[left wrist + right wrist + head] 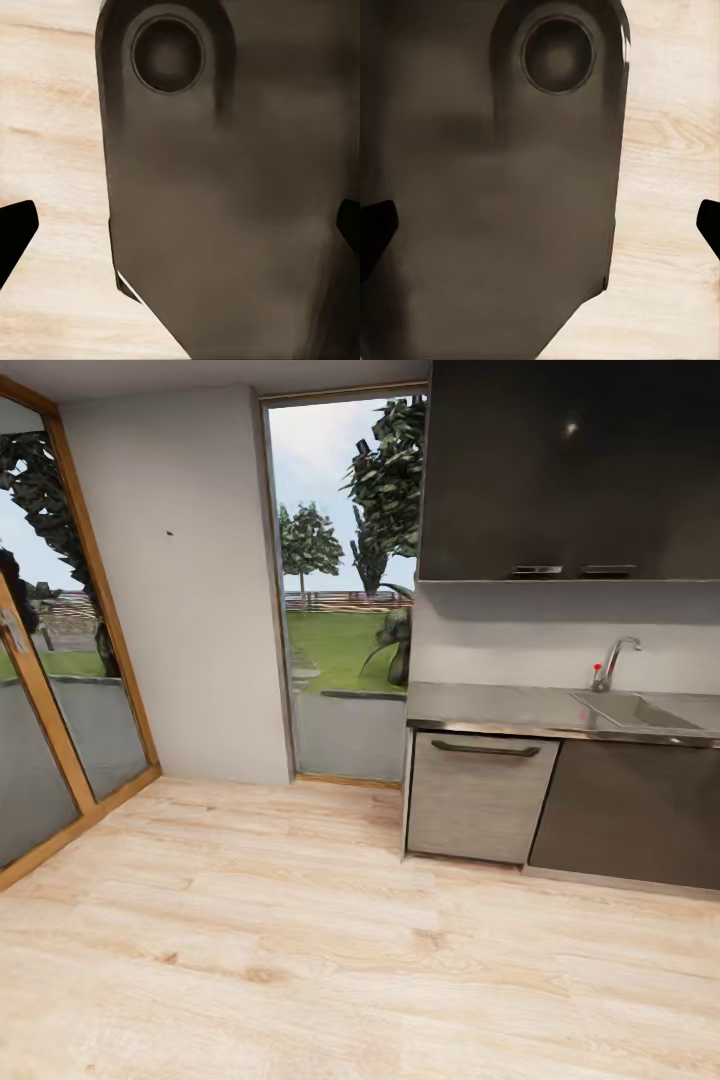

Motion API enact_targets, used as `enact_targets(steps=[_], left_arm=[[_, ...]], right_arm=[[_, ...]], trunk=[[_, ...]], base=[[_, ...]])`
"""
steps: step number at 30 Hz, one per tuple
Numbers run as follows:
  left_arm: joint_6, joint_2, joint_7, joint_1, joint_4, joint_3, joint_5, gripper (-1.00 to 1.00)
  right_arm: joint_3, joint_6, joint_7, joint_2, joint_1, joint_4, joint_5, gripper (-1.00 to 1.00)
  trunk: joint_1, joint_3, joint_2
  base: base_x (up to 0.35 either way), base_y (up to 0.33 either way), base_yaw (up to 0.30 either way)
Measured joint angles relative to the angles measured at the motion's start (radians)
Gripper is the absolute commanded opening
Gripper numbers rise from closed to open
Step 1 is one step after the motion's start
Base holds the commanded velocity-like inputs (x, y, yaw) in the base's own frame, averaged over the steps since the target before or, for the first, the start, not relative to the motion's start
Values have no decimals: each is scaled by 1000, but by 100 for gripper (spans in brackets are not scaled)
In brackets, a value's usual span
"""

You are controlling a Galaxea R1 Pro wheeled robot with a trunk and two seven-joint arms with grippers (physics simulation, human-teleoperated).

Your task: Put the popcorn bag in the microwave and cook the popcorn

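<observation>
ahead, one countertop (500, 710) with one sink (635, 710); both end effectors spread open.

The countertop (500, 708) is cut off by the head view's right edge, as is the dark cabinet front (630, 815) below the sink. The upper cabinet (570, 470) runs out of the top and right edges. The red item beside the faucet (612, 662) is too small to identify.

In each wrist view, a blurred dark robot body (232, 195) (495, 195) hides most of the wooden floor (52, 150) (667, 225). The black fingertips (15, 232) (375, 229) are cropped at the picture edges.
</observation>
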Motion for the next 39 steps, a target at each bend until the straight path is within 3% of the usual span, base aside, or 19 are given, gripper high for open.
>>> enact_targets(steps=[9, 17, 20, 21, 25, 39], left_arm=[[-15, 9, 0, -1, -31, 1, 0, 100], [-15, 9, 0, -1, -32, 1, 0, 100], [-15, 9, 1, -1, -32, 1, 0, 100], [-15, 9, 0, -1, -32, 1, 0, 100], [-15, 9, 0, -1, -32, 1, 0, 100], [-15, 9, 1, -1, -32, 1, 0, 100]], right_arm=[[-4, 4, 1, 3, -1, -2, 0, 100], [-18, -29, -1, -1, -1, 7, -19, 100], [-29, -44, -1, -10, -1, 10, -34, 100], [-30, -96, -2, -13, -1, 11, -71, 100], [-31, -98, 5, -17, -1, 11, -126, 100], [-31, -103, 13, -17, -1, 11, -136, 100]], trunk=[[0, 0, 0], [0, 3, 0], [0, 4, 0], [0, 5, 0], [0, 7, 0], [0, 16, 0]], base=[[0, 0, -2], [0, 0, -237], [0, 0, -281], [0, 0, -282], [0, 0, -282], [0, 0, -282]])
